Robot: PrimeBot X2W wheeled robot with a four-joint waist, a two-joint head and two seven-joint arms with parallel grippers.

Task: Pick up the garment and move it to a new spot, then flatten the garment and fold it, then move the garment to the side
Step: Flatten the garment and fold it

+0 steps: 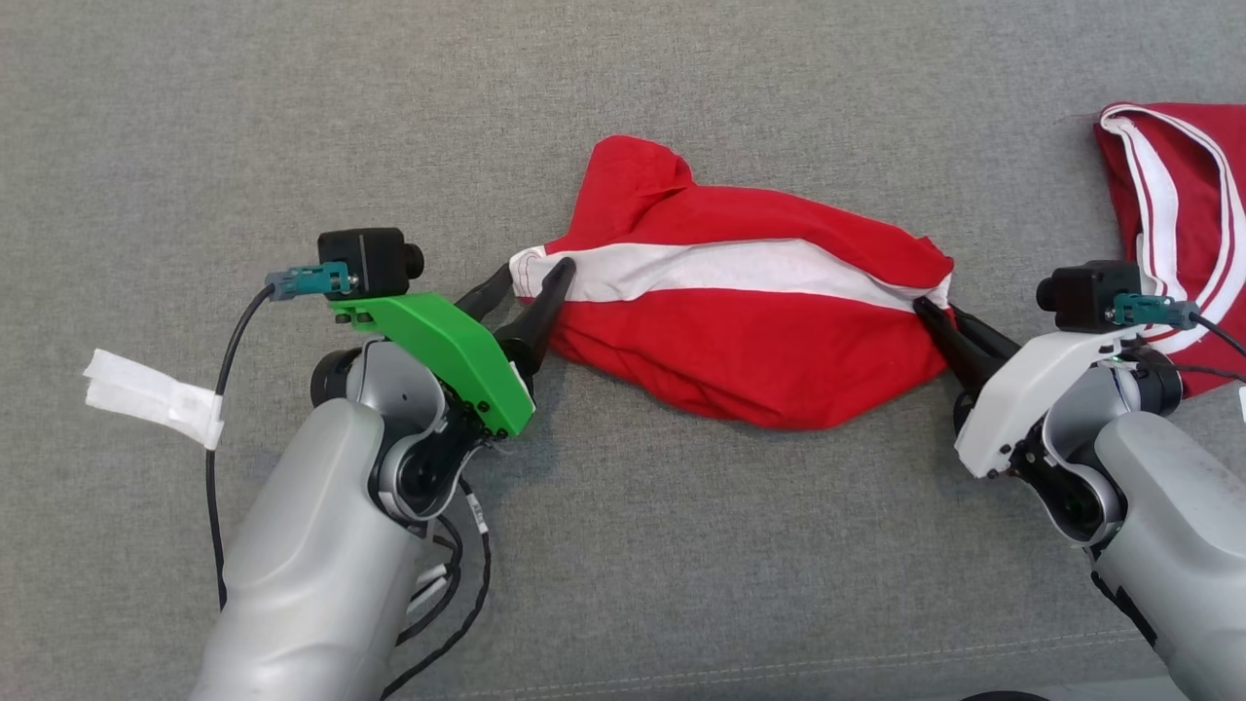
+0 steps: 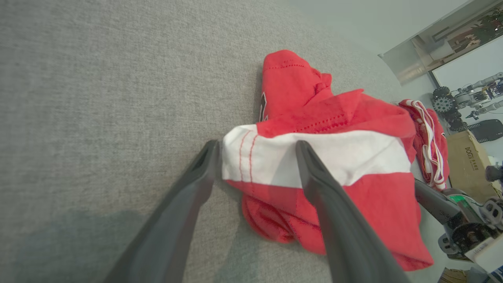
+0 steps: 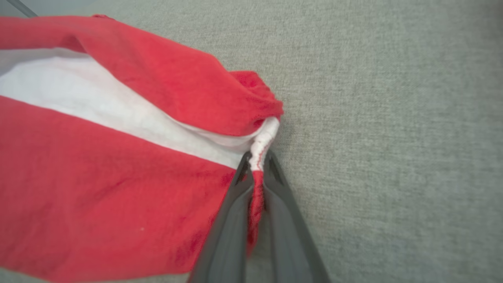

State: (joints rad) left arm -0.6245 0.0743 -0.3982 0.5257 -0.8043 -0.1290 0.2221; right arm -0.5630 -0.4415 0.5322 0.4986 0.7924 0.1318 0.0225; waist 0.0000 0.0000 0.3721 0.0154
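On the grey woven cloth surface (image 1: 623,545) before me lies the garment (image 1: 740,331), a soft red knit with one broad white band running along its length. It is bunched into a long rumpled lump, thick in the middle and narrowing at both ends, with a flap sticking up at its far left. It lies between my two arms.

My left tool (image 1: 533,273) has its fingers spread wide at the left end. One dark finger lies over the white band. The other rests on the grey cloth against the hem, where two rows of red stitching cross the white. Nothing is pinched there.

My right tool (image 1: 934,310) is clamped on the garment's right end. The fabric gathers into a narrow puckered ridge of white and red, squeezed between the two fingers.

A second garment (image 1: 1168,195) lies well apart to the right, red with thin white striped trim, folded. A strip of white tape (image 1: 151,397) is stuck around my left arm's black cable at far left. A stitched seam crosses the surface near me.

Beyond the surface's edge stands a brown cardboard box (image 2: 467,165) with dark print; from this angle I cannot tell what is in it.
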